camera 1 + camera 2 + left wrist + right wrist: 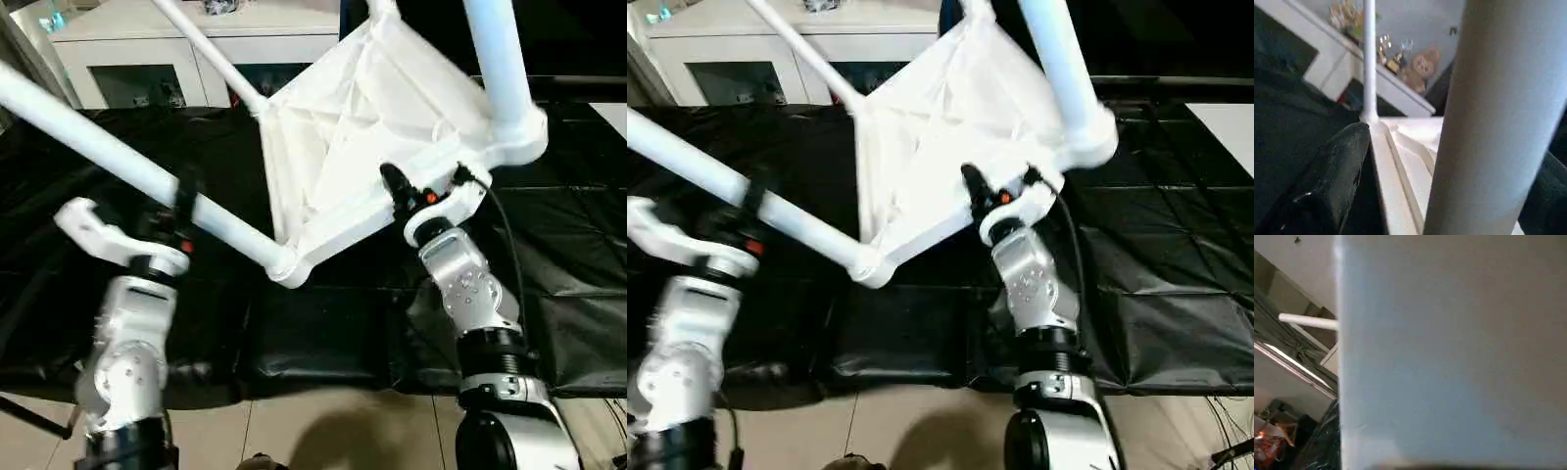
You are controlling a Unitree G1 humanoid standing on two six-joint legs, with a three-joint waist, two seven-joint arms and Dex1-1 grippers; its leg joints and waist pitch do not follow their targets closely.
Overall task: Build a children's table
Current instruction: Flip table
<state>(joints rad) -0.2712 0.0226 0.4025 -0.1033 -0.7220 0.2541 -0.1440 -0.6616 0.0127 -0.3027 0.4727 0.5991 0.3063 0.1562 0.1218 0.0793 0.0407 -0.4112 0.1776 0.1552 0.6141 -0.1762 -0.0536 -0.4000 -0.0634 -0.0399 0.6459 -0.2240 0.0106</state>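
Both forearms (125, 367) are showing silver ribbed casings with small screws and black wrist rings. White brackets are carrying black fingers (395, 186), orange spots and a black cable (509, 245).

Right claw (982, 196) grips the tilted children's table (940, 147) by its rim.

- Table (362, 147): white plastic, smooth, ribbed underside.
- Legs (108, 152): smooth white plastic tubes, slight sheen.
- Sheet (568, 245) under the table: black, glossy, wrinkled.
- Forearms (470, 284): silver metal, satin.
- Cabinet (127, 59) behind the sheet: white, glass doors.
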